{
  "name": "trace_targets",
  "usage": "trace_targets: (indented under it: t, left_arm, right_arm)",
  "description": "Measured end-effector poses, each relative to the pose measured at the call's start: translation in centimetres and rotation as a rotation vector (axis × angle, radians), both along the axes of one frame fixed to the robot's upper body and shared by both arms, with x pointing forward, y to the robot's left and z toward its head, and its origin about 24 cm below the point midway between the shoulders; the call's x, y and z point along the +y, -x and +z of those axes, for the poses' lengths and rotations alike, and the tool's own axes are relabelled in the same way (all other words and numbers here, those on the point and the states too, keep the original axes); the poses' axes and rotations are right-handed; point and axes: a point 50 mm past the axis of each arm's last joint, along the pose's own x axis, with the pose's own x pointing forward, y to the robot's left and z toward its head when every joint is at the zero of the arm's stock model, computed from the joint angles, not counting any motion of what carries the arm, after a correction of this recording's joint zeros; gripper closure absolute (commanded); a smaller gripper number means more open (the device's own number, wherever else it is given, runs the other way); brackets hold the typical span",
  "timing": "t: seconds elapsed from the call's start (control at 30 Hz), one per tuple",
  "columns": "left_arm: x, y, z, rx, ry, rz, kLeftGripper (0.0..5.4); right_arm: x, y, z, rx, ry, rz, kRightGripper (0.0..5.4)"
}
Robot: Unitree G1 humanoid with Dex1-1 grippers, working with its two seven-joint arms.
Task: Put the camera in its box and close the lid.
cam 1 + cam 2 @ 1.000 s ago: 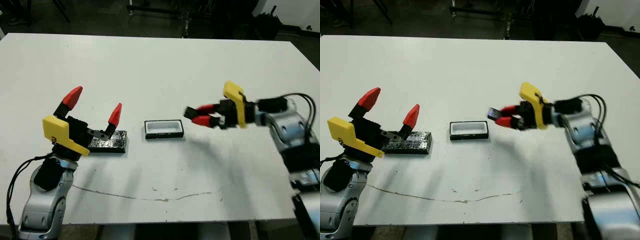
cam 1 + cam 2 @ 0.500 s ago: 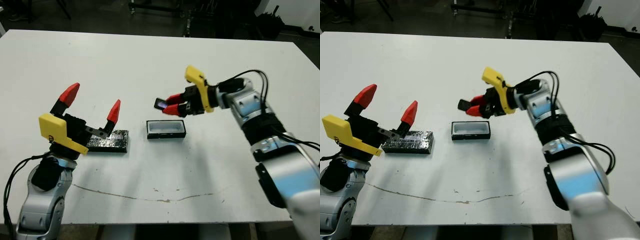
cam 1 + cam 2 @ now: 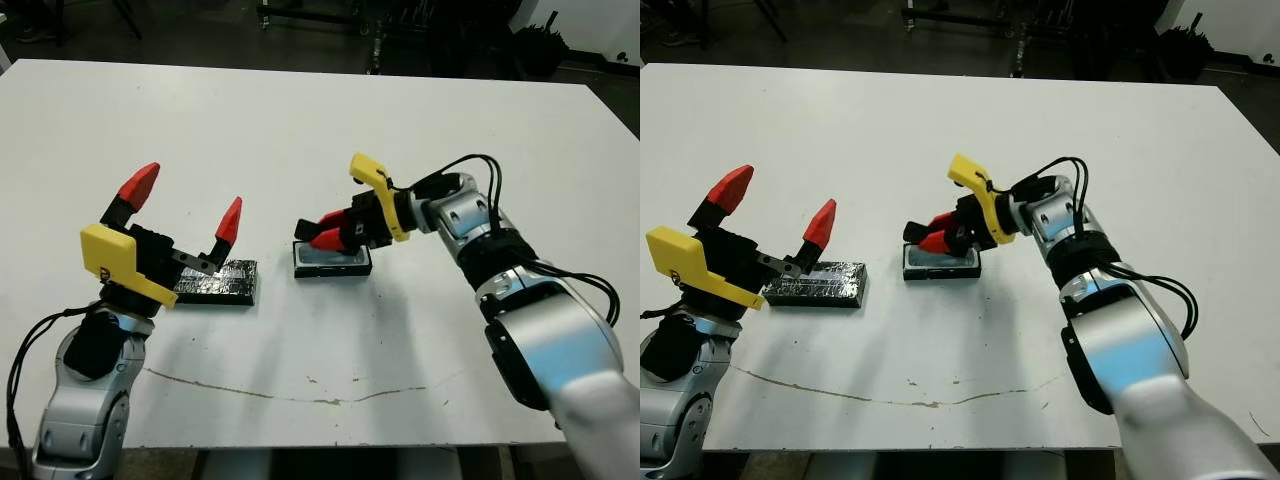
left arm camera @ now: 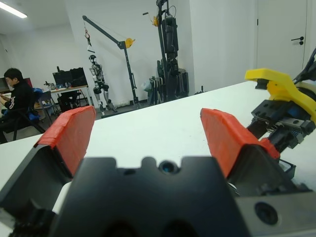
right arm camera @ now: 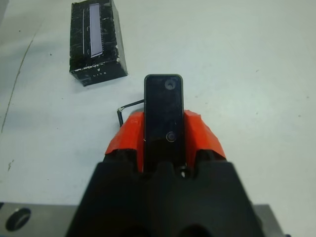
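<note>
Since a second ago the right gripper (image 3: pixel 322 231) has swung in from the table's right side and is now hanging directly over the box (image 3: pixel 334 264), its red fingers clamping the camera (image 5: pixel 163 116) between them; the camera is jutting out past the fingertips toward the robot's left, low over the tray, and whether it is touching the lining cannot be told. Nearest the robot, the left gripper (image 3: pixel 184 203) is hovering where it was, its two red-tipped fingers spread wide with nothing between them, above the near-left part of the white table (image 3: pixel 300 340). Just beyond it the lid (image 3: pixel 218 282) is lying flat on the table, apart from the box and to that box's left, with a strip of bare tabletop between the two. The box is sitting near the table's middle, its black rim partly hidden under the right gripper. Beyond the box the tabletop is stretching bare to its far edge, and the right side is likewise lying open.
</note>
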Motion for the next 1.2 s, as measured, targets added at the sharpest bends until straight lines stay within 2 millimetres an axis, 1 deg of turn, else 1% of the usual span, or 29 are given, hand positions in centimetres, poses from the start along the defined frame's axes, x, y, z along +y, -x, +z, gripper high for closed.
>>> trace_targets:
  t: [0.17,0.37,0.63,0.87,1.2]
  left_arm:
    - [-0.1,0.0,0.0,-0.001,0.001,-0.005,0.0]
    - [-0.2,-0.2,0.2,-0.008,0.002,-0.011,0.0]
    - [-0.2,-0.2,0.2,-0.008,0.004,-0.012,0.0]
    - [-0.2,-0.2,0.2,-0.006,0.007,-0.018,0.0]
    - [-0.2,-0.2,0.2,0.002,0.001,-0.02,0.0]
  right_arm:
    - [0.6,0.1,-0.1,-0.01,0.003,0.031,3.76]
    - [0.6,0.3,-0.3,-0.015,0.002,0.063,3.76]
    - [0.4,0.3,-0.3,0.019,0.0,0.085,3.76]
    - [0.2,0.4,-0.3,0.001,0.014,0.139,3.76]
    - [-0.9,0.3,-0.2,0.021,0.067,0.155,3.76]
